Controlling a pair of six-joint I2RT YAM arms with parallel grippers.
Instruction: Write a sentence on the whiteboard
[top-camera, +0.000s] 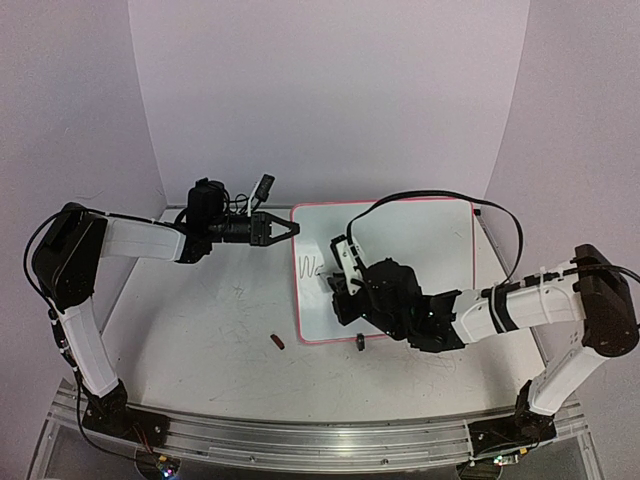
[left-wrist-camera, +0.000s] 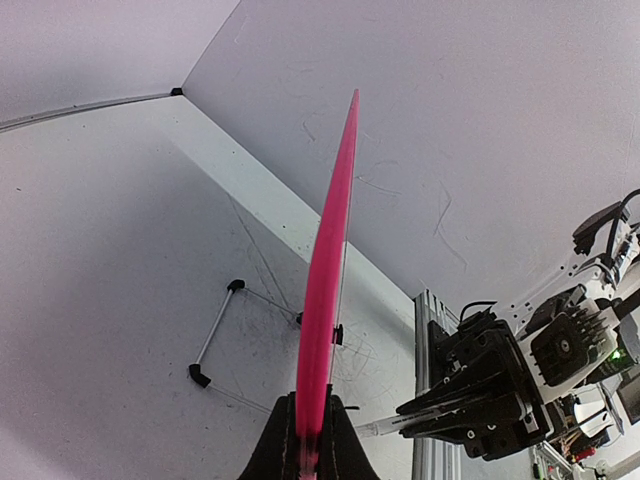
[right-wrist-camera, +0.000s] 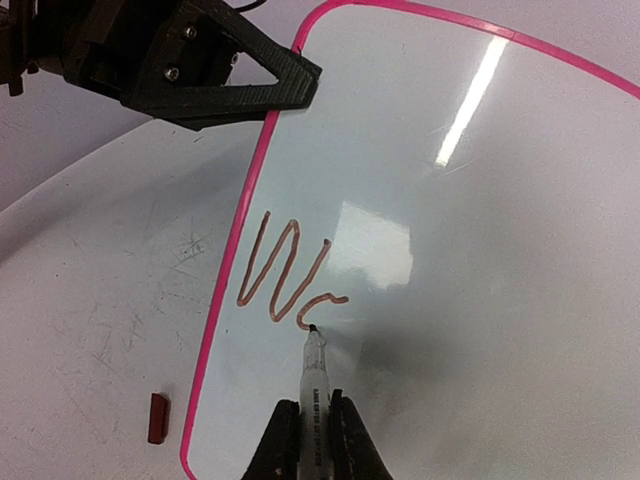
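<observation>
The whiteboard (top-camera: 420, 250), white with a pink frame, lies on the table in the top view; red marks reading "Wc" (right-wrist-camera: 285, 272) stand near its left edge. My left gripper (top-camera: 283, 230) is shut on the board's far left corner; in the left wrist view the pink frame edge (left-wrist-camera: 330, 260) runs up from between the fingers (left-wrist-camera: 315, 440). My right gripper (right-wrist-camera: 314, 440) is shut on a white marker (right-wrist-camera: 314, 385), its tip touching the board at the end of the last stroke. The right gripper also shows in the top view (top-camera: 345, 285).
A small red cap (top-camera: 278, 341) lies on the table left of the board's near corner, also in the right wrist view (right-wrist-camera: 157, 417). A black clip foot (top-camera: 360, 344) sits at the board's near edge. A wire stand (left-wrist-camera: 215, 335) shows behind the board.
</observation>
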